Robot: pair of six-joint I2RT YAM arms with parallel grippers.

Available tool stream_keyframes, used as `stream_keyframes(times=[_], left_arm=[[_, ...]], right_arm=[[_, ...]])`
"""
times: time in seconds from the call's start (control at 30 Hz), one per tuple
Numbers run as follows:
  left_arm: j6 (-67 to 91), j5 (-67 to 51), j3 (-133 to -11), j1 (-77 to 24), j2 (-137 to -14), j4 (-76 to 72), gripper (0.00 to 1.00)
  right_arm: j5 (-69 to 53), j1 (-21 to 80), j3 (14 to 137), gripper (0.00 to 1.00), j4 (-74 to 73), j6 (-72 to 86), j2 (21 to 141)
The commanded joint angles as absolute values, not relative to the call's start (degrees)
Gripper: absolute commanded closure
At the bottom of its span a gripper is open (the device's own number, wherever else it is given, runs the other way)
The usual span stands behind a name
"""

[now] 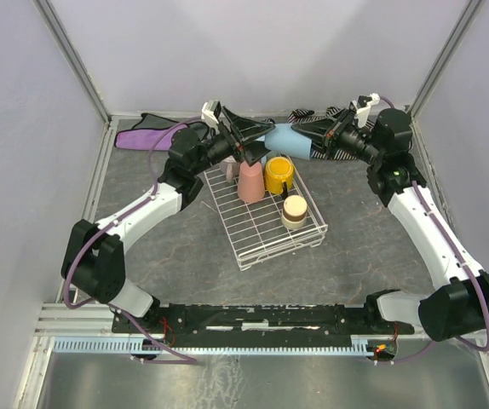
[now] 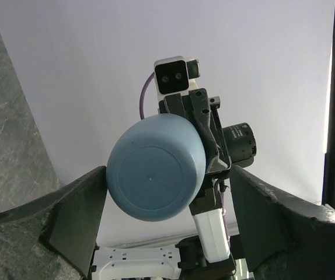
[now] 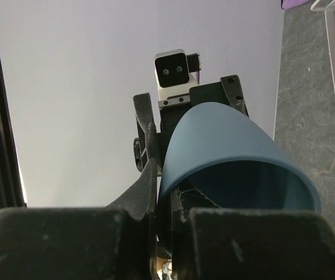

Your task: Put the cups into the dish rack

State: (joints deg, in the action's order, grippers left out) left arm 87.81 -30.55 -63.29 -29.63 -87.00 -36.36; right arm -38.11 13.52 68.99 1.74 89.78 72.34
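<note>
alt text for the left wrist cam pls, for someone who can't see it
The round base of a blue cup faces the camera, held from behind by the shut right gripper. The left gripper stands wide open, one dark finger on each side of the cup. Behind is a pale wall, with grey table at the left.

The top camera looks down from high behind over the whole worktop (image 1: 372, 247). Both wrist cameras sit close, facing each other, sharing the blue tumbler (image 2: 156, 169) between them.
</note>
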Motion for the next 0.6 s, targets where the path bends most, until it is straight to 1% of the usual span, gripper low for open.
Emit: stream_keyframes(times=[0.0,0.2,0.3,0.33,0.43,0.5,0.57], left_arm=[[89.49,-31.02,-65.33,-30.51,-87.23,-37.92,0.1],[90.18,-30.1,-64.34,-31.19,-87.12,-38.49,0.1],[90.97,-29.83,-63.85,-31.22,-87.19,-39.3,0.19],[91.29,-29.63,-63.55,-31.28,-87.19,-39.62,0.25],[92.68,-29.0,-62.4,-31.4,-87.2,-41.38,0.52],[93.79,-28.79,-61.5,-31.46,-87.28,-42.75,0.66],[94.19,-28.53,-60.84,-31.47,-87.13,-43.52,0.84]], right_arm=[[-36.56,15.25,71.28,0.99,5.08,89.48,72.92],[-35.95,16.82,71.53,0.99,5.75,89.67,73.6],[-35.8,17.26,71.56,0.99,5.9,89.78,73.74],[-35.84,17.35,71.55,0.99,5.99,89.82,73.74],[-35.64,17.45,71.23,0.99,6.13,89.78,73.61],[-35.59,17.49,70.85,0.99,6.28,89.62,73.48],[-35.57,17.47,70.68,0.99,5.71,89.12,73.37]])
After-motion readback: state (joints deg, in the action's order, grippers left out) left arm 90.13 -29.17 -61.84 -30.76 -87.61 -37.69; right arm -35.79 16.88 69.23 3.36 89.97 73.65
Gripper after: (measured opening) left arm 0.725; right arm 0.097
